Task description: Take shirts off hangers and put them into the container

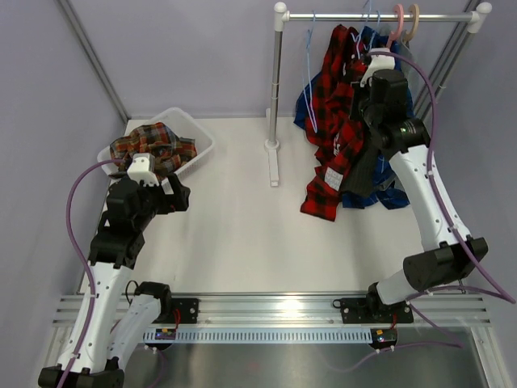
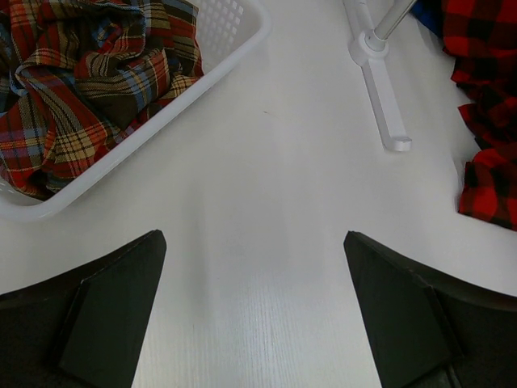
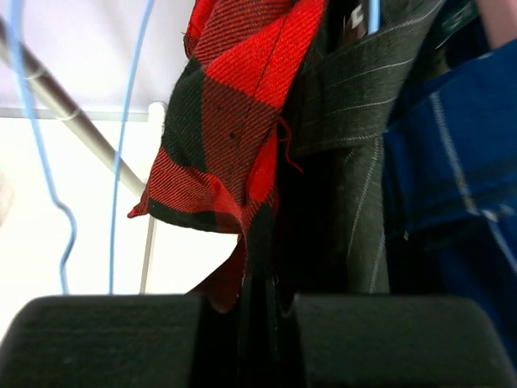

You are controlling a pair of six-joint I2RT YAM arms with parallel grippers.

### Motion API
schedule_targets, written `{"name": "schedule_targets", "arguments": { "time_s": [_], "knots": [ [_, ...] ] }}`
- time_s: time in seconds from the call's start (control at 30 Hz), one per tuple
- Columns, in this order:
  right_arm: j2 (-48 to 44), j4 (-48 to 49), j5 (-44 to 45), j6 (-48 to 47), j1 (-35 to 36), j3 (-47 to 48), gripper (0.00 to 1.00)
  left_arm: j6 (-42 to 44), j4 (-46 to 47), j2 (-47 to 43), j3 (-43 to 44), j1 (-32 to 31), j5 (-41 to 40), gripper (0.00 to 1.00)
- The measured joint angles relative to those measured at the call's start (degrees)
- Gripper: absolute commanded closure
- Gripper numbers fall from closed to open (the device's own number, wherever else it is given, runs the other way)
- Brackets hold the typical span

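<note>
The red-and-black shirt (image 1: 331, 137) (image 3: 234, 105) hangs from the rail with the dark grey shirt (image 1: 359, 174) (image 3: 347, 162) and the blue plaid shirt (image 1: 388, 194) (image 3: 452, 162) to its right. My right gripper (image 1: 367, 58) (image 3: 271, 303) is up among them, its jaws nearly together on a fold of the red-and-black shirt's edge, right beside the grey cloth. A bare light-blue hanger (image 1: 309, 48) (image 3: 121, 121) hangs to the left. The brown-orange-green shirt (image 1: 153, 145) (image 2: 81, 81) lies crumpled in the white container (image 1: 202, 149) (image 2: 161, 121). High over the table beside it, my left gripper (image 1: 176, 196) (image 2: 254, 236) is open and holds nothing.
The white rack has a top rail (image 1: 339, 16), a post (image 1: 275, 97) and a foot (image 2: 384, 89) on the table. A pink hanger (image 1: 398, 20) and a beige hanger (image 1: 414, 20) hook onto the rail at the right. Grey walls close in on both sides.
</note>
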Motion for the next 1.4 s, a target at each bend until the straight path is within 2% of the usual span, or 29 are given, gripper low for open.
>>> {"name": "schedule_targets", "arguments": {
  "time_s": [0.33,0.57,0.77,0.93,1.2,1.4],
  "knots": [
    [-9.5,-4.0,-3.7,-1.0,0.0,-0.7,1.0,0.0,0.0,0.0,0.0,0.0,0.0,0.01],
    [-20.8,-8.0,-6.4,2.5,0.0,-11.1,1.0,0.0,0.0,0.0,0.0,0.0,0.0,0.01],
    [-29.6,-15.5,-8.1,5.6,0.0,-17.9,1.0,-0.1,0.0,0.5,0.0,0.0,1.0,0.01],
    [-30.3,-22.0,-8.7,8.4,0.0,-19.0,1.0,-1.2,-0.2,2.6,1.6,-0.1,3.7,0.01],
    [-29.8,-24.4,-13.2,11.1,0.2,-27.1,1.0,-2.8,0.2,4.3,8.3,-4.9,5.3,0.01],
    [-32.2,-23.5,-15.4,11.3,5.4,-33.7,1.0,-3.7,0.4,8.1,12.4,-9.8,5.1,0.01]
  ]
}}
